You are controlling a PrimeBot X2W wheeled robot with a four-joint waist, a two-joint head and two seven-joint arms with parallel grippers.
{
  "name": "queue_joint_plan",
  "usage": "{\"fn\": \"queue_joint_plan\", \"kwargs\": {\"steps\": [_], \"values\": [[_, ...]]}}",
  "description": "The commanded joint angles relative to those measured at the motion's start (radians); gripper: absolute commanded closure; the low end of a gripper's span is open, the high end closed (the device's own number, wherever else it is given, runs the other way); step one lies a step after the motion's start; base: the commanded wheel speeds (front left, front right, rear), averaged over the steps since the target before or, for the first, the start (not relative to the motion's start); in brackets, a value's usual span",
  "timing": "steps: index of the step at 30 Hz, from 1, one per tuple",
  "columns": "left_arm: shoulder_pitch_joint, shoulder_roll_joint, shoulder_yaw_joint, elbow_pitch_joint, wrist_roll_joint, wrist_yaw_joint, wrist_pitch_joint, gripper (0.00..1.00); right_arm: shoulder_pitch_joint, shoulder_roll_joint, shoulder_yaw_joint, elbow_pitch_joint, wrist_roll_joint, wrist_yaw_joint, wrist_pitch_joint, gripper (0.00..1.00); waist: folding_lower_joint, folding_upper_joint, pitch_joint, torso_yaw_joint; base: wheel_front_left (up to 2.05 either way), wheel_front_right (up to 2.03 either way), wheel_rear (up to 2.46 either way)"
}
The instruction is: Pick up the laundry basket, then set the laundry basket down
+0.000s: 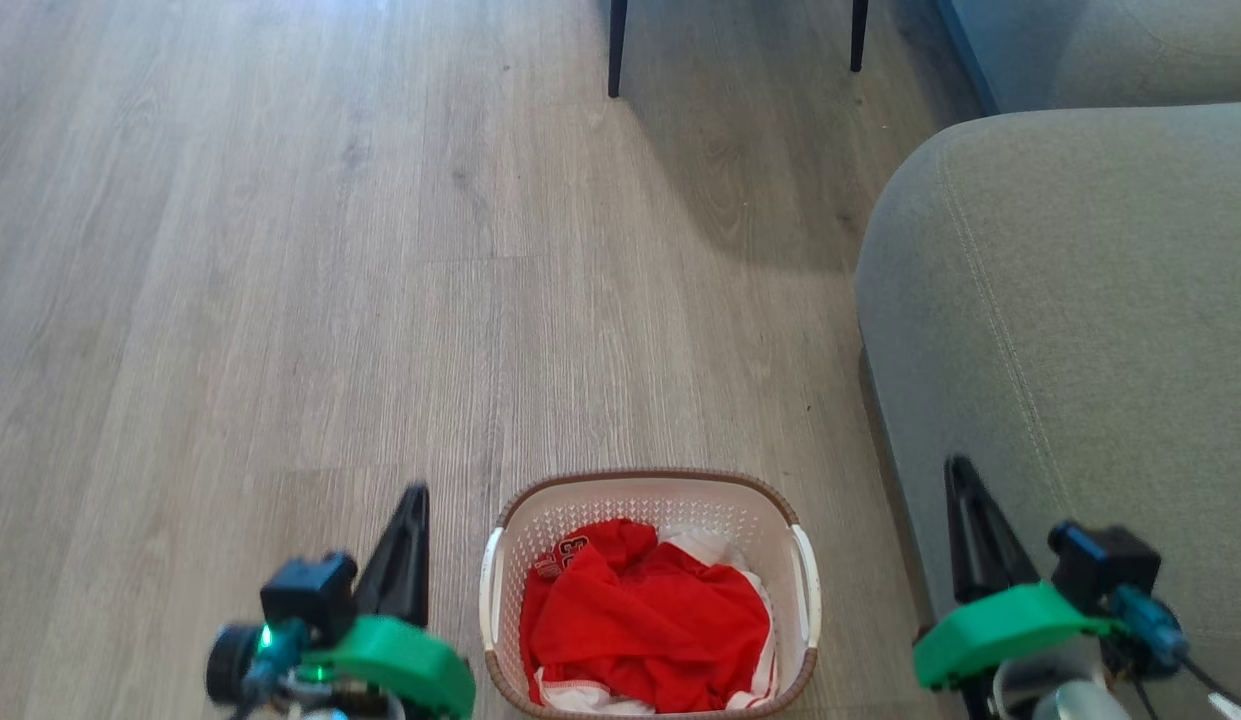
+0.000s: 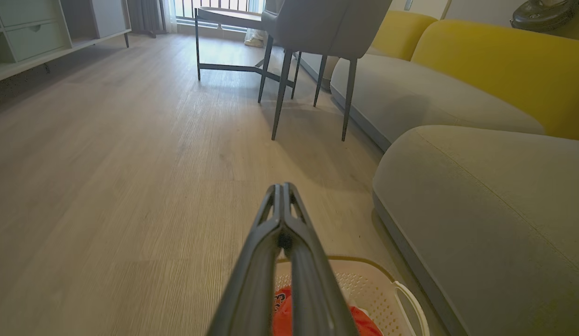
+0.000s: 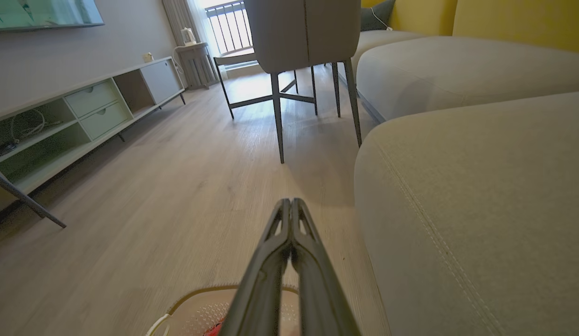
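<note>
The laundry basket [image 1: 652, 500], cream-white with a brown rim and white side handles, stands on the wood floor at the bottom centre of the head view, holding red and white clothes [image 1: 645, 620]. My left gripper [image 1: 416, 495] hangs left of the basket, apart from it, fingers shut together and holding nothing. My right gripper [image 1: 955, 470] is to the basket's right, over the sofa's edge, also shut and holding nothing. In the left wrist view the closed fingers [image 2: 282, 186] rise over the basket's rim [image 2: 364, 262]. The right wrist view shows the shut fingers [image 3: 289, 201] above the basket's rim [image 3: 196, 293].
A grey sofa [image 1: 1080, 330] runs along the right, close to the basket. Chair legs [image 1: 616, 50] stand ahead on the floor. The left wrist view shows a chair [image 2: 317, 28] and table beyond. A low cabinet [image 3: 84, 112] lines the left wall. Open floor [image 1: 280, 250] lies ahead and left.
</note>
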Motion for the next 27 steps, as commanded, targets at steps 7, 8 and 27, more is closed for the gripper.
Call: {"fn": "queue_joint_plan", "kwargs": {"steps": [7,8,27], "values": [[-0.027,0.004,0.017,-0.023,-0.091,-0.006,0.017,1.00,-0.024,-0.005,-0.008,-0.018,0.089,0.000,0.015,1.00,0.0000,-0.0001,0.001,-0.001,0.00,0.00,0.00],[-0.028,0.005,0.019,-0.022,-0.102,-0.007,0.019,1.00,-0.025,-0.006,-0.010,-0.017,0.100,0.000,0.017,1.00,0.0000,-0.0001,0.001,-0.002,0.00,0.00,0.00],[-0.048,0.014,0.063,-0.007,-0.317,-0.027,0.065,1.00,-0.043,-0.015,-0.034,0.003,0.309,0.002,0.061,1.00,0.0000,-0.0001,0.003,-0.005,0.00,0.00,0.00]]}}
